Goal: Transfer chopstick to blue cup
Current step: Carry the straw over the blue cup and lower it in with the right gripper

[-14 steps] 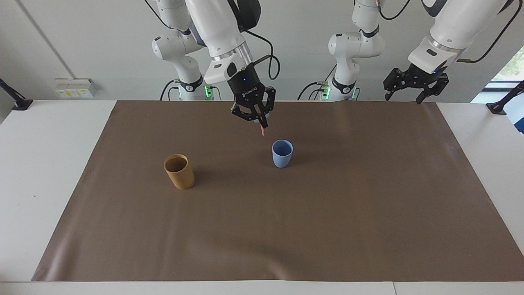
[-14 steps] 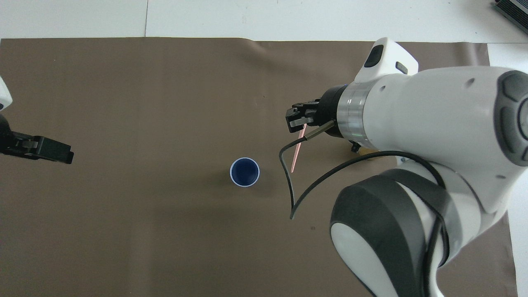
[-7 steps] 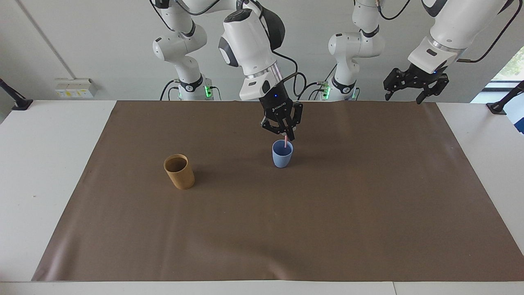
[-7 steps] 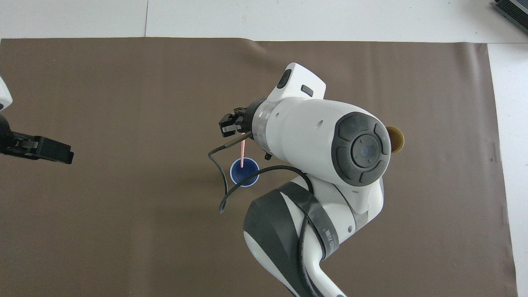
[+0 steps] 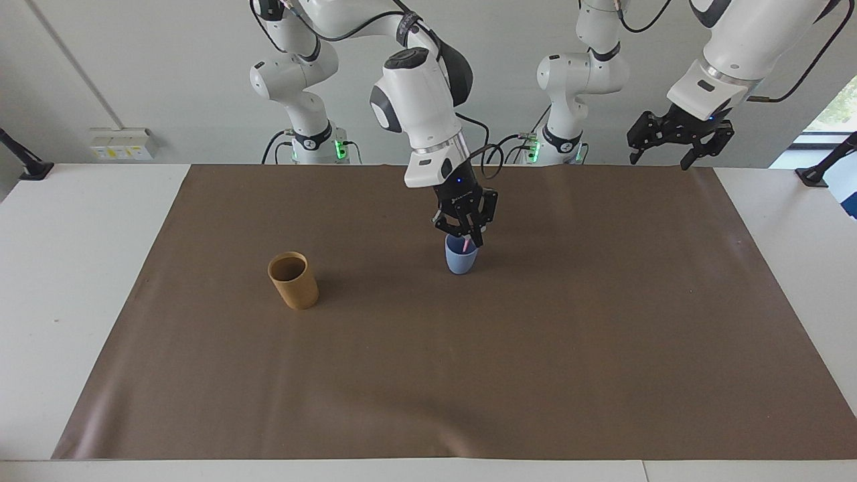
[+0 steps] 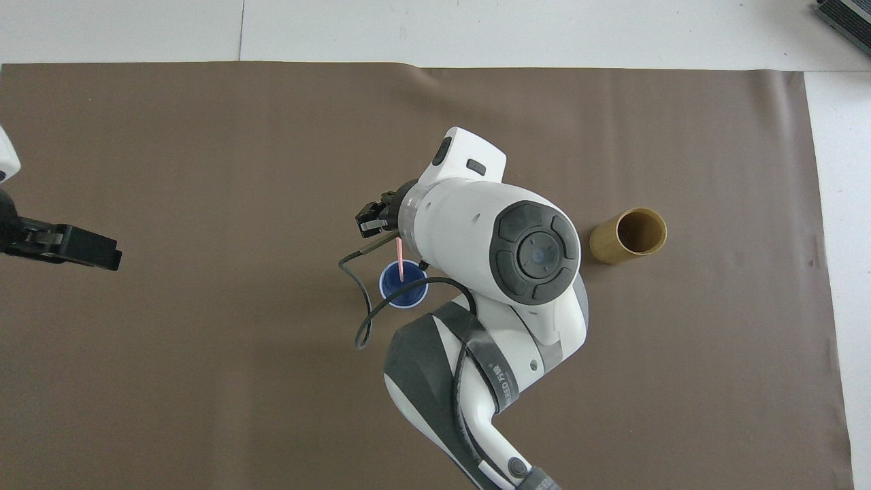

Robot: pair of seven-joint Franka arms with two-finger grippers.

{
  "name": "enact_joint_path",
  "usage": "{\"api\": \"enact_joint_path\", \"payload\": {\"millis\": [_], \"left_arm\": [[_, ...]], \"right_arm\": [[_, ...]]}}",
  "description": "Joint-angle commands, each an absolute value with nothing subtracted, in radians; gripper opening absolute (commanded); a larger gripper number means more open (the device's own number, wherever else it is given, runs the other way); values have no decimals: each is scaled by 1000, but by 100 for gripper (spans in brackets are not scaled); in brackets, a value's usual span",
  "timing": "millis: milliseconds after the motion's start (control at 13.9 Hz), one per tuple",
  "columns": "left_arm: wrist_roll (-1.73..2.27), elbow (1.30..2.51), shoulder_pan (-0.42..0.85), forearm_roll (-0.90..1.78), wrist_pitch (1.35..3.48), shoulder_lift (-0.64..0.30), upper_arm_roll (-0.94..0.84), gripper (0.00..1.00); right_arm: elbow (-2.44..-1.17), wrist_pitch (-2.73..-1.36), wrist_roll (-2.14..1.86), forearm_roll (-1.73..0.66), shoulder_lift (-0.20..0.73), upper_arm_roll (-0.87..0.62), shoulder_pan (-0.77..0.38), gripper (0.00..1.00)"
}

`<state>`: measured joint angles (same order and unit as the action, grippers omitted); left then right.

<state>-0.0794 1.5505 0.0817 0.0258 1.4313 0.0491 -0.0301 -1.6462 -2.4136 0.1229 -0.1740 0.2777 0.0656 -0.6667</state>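
Note:
The blue cup (image 5: 461,261) stands upright near the middle of the brown mat (image 5: 535,348). My right gripper (image 5: 468,237) hangs just above its rim, shut on the thin pink chopstick (image 5: 465,246). In the overhead view the chopstick (image 6: 402,262) slants down from the right gripper (image 6: 393,235) into the blue cup (image 6: 406,291), its lower end inside the rim. My left gripper (image 5: 660,159) waits open and raised over the mat's edge at the left arm's end, holding nothing; its tip (image 6: 102,253) shows in the overhead view.
A tan cylindrical cup (image 5: 293,280) stands upright on the mat toward the right arm's end, slightly farther from the robots than the blue cup; it also shows from above (image 6: 629,235). The white table (image 5: 73,281) borders the mat.
My right arm swung from the tan cup's side over to the blue cup and lowered. The chopstick's lower end went from hanging in the air to inside the cup. The left arm stayed still.

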Motion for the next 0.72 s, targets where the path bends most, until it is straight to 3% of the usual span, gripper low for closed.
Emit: {"api": "enact_joint_path", "payload": {"millis": [0, 72, 215, 287, 358, 645], "left_arm": [[-86, 1529, 69, 17, 1410, 43, -38, 100], [-87, 1529, 69, 17, 1408, 43, -38, 100], [-87, 1529, 69, 17, 1408, 43, -38, 100], [-86, 1529, 69, 17, 1410, 43, -38, 100], [-87, 1529, 69, 17, 1410, 43, -40, 100], [-87, 1529, 69, 17, 1410, 43, -38, 100]], "right_arm": [[-1715, -2442, 146, -150, 255, 66, -672, 0], [-1721, -2435, 140, -150, 253, 66, -672, 0], [-1746, -2431, 140, -150, 241, 66, -672, 17], [-1750, -2427, 143, -150, 238, 66, -672, 41], [-1750, -2427, 152, -152, 238, 67, -672, 99], [-1736, -2425, 218, -150, 238, 75, -661, 100]]}}
